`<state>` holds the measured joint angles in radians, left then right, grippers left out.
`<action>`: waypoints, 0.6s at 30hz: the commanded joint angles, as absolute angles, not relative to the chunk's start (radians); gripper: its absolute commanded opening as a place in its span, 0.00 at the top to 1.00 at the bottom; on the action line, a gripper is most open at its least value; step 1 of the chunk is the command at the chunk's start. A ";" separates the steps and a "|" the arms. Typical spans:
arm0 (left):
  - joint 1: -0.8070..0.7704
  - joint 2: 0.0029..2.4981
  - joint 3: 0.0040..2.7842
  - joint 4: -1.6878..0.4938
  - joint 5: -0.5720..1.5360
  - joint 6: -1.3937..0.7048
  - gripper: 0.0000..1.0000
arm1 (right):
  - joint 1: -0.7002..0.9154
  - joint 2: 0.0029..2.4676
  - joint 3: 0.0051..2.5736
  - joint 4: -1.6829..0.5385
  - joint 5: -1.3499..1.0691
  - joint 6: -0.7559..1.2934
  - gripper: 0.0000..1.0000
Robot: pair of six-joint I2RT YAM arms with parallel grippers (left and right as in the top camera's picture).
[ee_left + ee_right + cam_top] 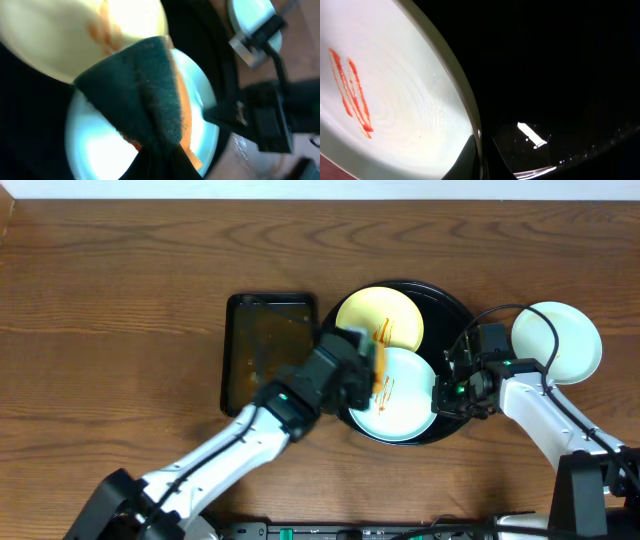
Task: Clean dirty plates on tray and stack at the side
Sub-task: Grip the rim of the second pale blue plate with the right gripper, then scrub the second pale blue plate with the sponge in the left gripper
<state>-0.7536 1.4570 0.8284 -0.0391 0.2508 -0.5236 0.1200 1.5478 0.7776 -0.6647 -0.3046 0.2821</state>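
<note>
Found streaked mint plate on robot-side half of tray, touching yellow plate, likewise streaked. Noted right end effector apparently pinched on mint plate's right rim, judged to steady it against wiping. Noted left end effector clamped on folded sponge, set at plate's upper-left edge. Recorded clean plate on tabletop just beside tray's right rim; open room there for stacking. Logged pan close on left, crowding left arm.

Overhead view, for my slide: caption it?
Left claw holds sponge over sauce-streaked mint plate on black tray; right claw grips its rim.
</note>
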 commanded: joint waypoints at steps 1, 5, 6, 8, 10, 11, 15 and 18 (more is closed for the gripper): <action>-0.830 1.503 0.834 -0.025 0.255 -0.633 0.92 | 0.136 1.544 0.773 -0.678 -0.307 0.292 0.99; -0.877 1.576 0.834 0.017 0.255 -0.691 0.92 | 0.136 1.544 0.773 -0.677 -0.319 0.292 0.99; -0.885 1.600 0.834 0.048 0.255 -0.691 0.92 | 0.136 1.544 0.773 -0.677 -0.319 0.292 0.99; -0.894 1.665 0.834 0.164 0.266 -0.690 0.92 | 0.137 1.544 0.773 -0.677 -0.319 0.292 0.99; -0.894 1.696 0.834 0.218 0.265 -0.690 0.92 | 0.138 1.544 0.773 -0.678 -0.319 0.291 0.99; -0.893 1.720 0.834 0.248 0.260 -0.690 0.92 | 0.138 1.544 0.773 -0.680 -0.319 0.291 0.99; -0.894 1.795 0.834 0.292 0.262 -0.694 0.92 | 0.138 1.544 0.773 -0.680 -0.319 0.292 0.99; -0.888 1.829 0.834 0.258 0.261 -0.693 0.92 | 0.138 1.544 0.773 -0.681 -0.319 0.291 0.99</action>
